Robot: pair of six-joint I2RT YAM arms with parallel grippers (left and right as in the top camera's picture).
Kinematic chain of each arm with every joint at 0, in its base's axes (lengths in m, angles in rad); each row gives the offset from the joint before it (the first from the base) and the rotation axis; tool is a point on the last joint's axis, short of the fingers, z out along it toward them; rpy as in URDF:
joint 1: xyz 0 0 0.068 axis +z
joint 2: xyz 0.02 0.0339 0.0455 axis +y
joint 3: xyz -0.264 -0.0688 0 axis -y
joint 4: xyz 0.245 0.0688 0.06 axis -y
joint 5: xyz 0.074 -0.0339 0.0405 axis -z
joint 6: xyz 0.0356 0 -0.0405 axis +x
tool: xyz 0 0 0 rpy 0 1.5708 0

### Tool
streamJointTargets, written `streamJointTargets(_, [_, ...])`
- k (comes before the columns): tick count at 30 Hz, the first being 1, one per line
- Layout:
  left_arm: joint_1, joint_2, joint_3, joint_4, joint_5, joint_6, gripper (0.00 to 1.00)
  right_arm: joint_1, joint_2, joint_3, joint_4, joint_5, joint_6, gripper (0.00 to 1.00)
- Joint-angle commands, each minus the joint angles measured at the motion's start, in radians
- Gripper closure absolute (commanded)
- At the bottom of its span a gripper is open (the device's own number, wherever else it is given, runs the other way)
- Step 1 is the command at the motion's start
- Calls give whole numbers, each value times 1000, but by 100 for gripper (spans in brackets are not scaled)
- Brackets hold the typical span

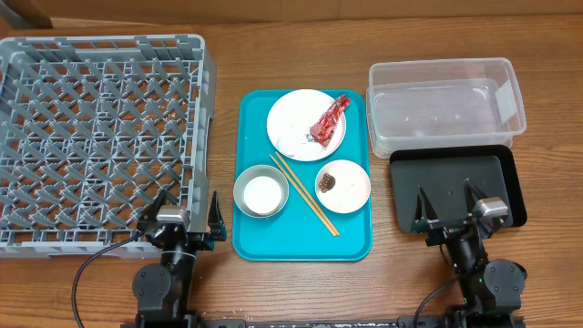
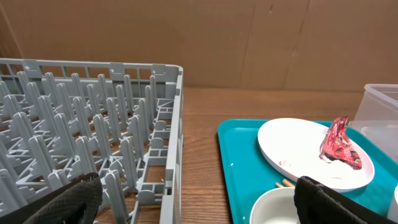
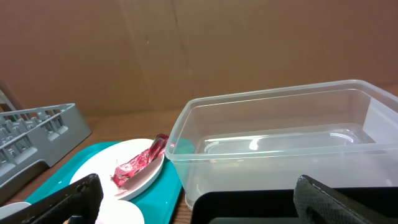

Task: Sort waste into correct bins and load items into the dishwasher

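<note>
My right hand [image 1: 444,188] hangs open and empty over the black tray [image 1: 455,173]; the red wrapper [image 1: 330,120] lies on the plate [image 1: 291,123] beside the clear tub [image 1: 437,66], so I should pinch its raised crinkle from above, sparing the plate.

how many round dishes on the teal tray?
3: large pale round plate at the back of the teal plastic tray, smaller matching dish front right, round white bowl front left. White filling inside the bowl may hide another.
</note>
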Motion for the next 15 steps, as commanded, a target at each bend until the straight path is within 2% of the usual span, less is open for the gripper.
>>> streamJointTargets(1, [-5, 0, -3, -4, -17, 23, 0, -1, -7, -10, 4, 6, -3, 0])
streamJointTargets(13, [-5, 1, -3, -4, -15, 20, 0, -1, -7, -10, 13, 2, -1, 0])
streamJointTargets(15, [-5, 2, -3, -3, -14, -8, 0, -1, -7, -10, 19, -10, 47, 0])
